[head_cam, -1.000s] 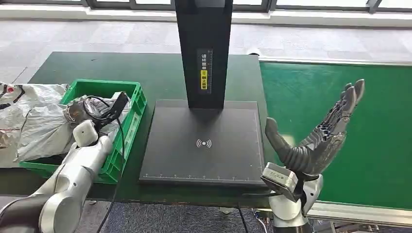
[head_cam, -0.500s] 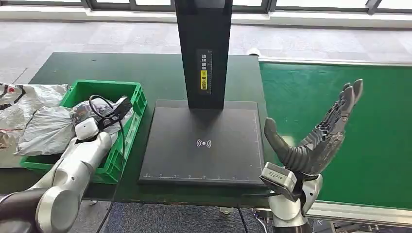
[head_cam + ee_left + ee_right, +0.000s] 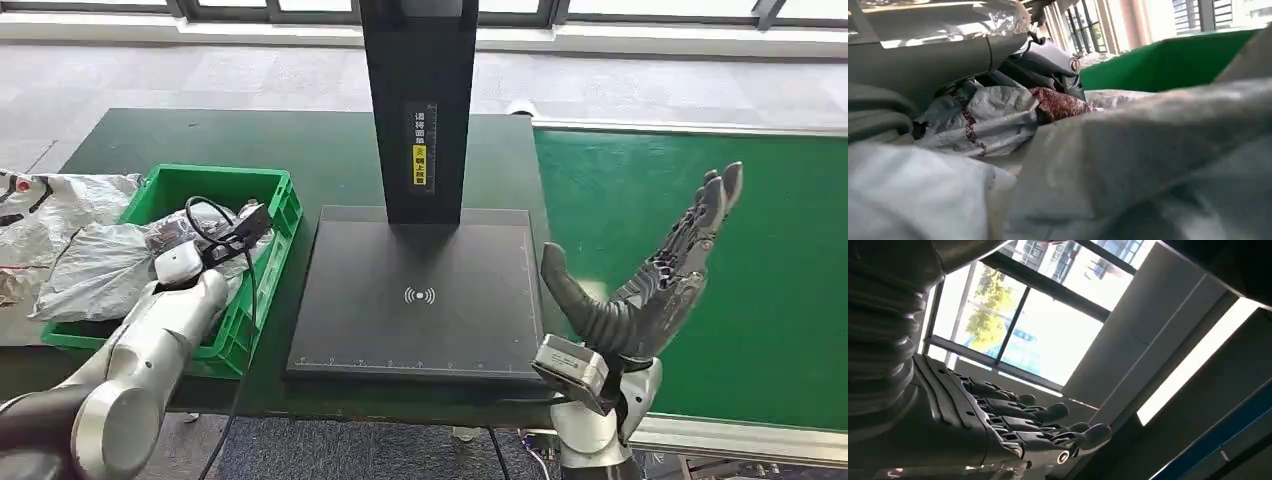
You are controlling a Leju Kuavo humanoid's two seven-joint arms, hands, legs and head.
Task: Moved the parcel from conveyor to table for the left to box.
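Looking down from the head, the left arm reached into the green crate [image 3: 270, 215], its hand hidden among grey parcels [image 3: 100, 265], grip impossible to tell; the left wrist showed crumpled grey parcel [image 3: 993, 117]; the right hand [image 3: 655, 290] was raised, fingers [image 3: 1048, 412] spread, empty.

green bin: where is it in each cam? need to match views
Head view: green bin at table's left, beside the scanner base.
Left wrist view: its green wall behind the crumpled grey parcels.
Right wrist view: not in it.
Shared landmark: the grey parcels in the bin.
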